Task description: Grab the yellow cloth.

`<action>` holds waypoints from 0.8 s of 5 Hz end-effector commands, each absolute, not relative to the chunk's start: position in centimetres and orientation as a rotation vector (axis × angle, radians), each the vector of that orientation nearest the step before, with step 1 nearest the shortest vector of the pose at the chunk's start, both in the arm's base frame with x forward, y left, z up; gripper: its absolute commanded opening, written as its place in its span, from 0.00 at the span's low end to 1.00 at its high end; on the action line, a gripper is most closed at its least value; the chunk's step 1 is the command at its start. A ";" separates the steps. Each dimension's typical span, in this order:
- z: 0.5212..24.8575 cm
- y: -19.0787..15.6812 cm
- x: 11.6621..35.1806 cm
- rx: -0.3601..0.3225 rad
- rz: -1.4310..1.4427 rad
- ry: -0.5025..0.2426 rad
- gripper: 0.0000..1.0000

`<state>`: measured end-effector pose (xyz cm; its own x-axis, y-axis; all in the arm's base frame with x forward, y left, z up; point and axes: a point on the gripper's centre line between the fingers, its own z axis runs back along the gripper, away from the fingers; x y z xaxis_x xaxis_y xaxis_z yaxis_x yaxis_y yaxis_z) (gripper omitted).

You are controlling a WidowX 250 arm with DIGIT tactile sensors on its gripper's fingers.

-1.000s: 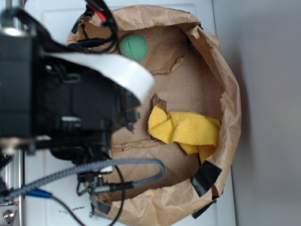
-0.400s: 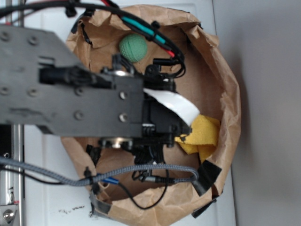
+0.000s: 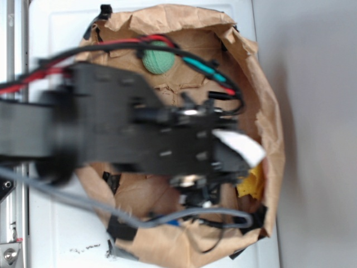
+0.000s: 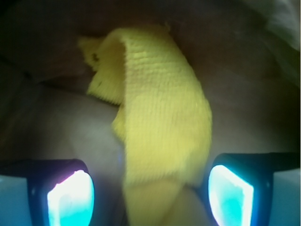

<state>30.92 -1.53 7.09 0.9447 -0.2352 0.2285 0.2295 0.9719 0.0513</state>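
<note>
The gripper (image 4: 150, 193) is seen in the wrist view with its jaws spread wide, one glowing fingertip (image 4: 70, 197) at the lower left and the other at the lower right, and nothing is yet held between them. The yellow cloth (image 4: 160, 132) is framed in that gap: a thick folded ridge of it runs from between the fingertips away toward the top of the picture. The right-hand fingertip appears to be just beside the fabric's edge, while the left one stands apart from it; whether either pad touches the cloth cannot be told through the blur.

The step in hand is judged to be the final approach, with the fold straddled but not pinched. The next move is judged to call for a short descent if any is needed, then a closing of the jaws on the raised ridge, so that enough fabric is caught to lift.

In the exterior view, most of the cloth is hidden under the arm (image 3: 111, 134); only a yellow corner (image 3: 251, 184) is shown near the right wall of the brown paper bag (image 3: 273, 134), whose rolled-down rim forms a shallow basin. Farther back in the bag a green ball (image 3: 157, 60) is left well apart from the cloth. The bag is set on a white surface (image 3: 61, 33), with a grey area beyond.
</note>
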 end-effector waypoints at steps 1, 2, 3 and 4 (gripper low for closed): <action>6.6 -0.5 35.1 0.012 -0.251 -0.324 1.00; 5.9 -0.2 34.6 0.010 -0.226 -0.316 0.00; 6.2 0.1 34.0 0.023 -0.209 -0.326 0.00; 8.0 0.5 33.1 -0.008 -0.194 -0.336 0.00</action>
<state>32.21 -0.08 6.01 0.9424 -0.2075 0.2622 0.2144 0.9767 0.0022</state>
